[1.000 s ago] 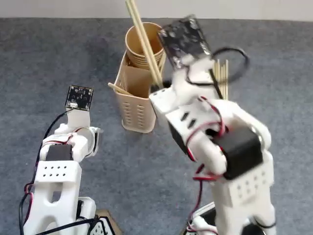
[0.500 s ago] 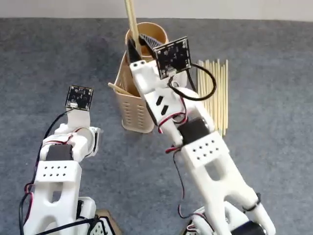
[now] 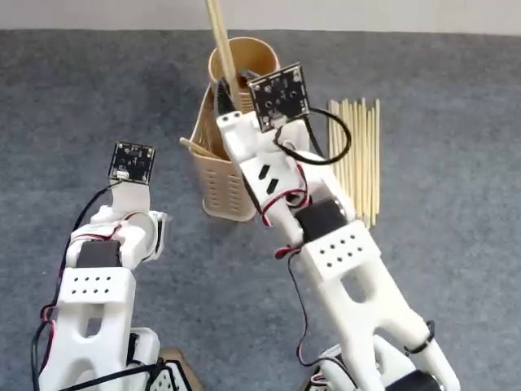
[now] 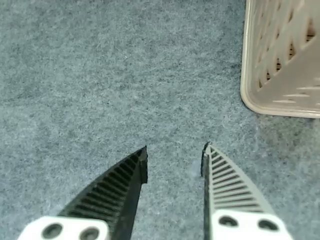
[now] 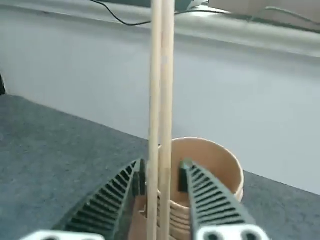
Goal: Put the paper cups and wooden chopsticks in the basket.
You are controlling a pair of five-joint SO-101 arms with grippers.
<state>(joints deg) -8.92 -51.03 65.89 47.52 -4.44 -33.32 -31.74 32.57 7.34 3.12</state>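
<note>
Big picture first: grey, felt-looking desk point(image 3: 456, 269) with a pale wall point(image 5: 75, 75) behind it at the far edge. The right arm point(image 3: 342, 252) is stretched out over the tan slotted basket point(image 3: 224, 183), which stands upright with a stack of paper cups point(image 3: 244, 50) already sitting in its far end. The left arm point(image 3: 106, 244) is parked well off to the side, so it's the right one that's on the job. Just beside the basket, on the right arm's side, a row of loose chopsticks point(image 3: 358, 155) lies flat on the desk, running front to back. Now the bit that matters: the right end effector point(image 5: 161, 167) is opening to let go of a pair of wooden chopsticks point(image 5: 161, 75), long axis pretty much vertical, with the cups right behind and below them. I'd say the basket opening is straight under the grip, so letting go should drop them in. The left end effector point(image 4: 174, 150) is released, fingers apart, over bare desk near the basket's corner.
</note>
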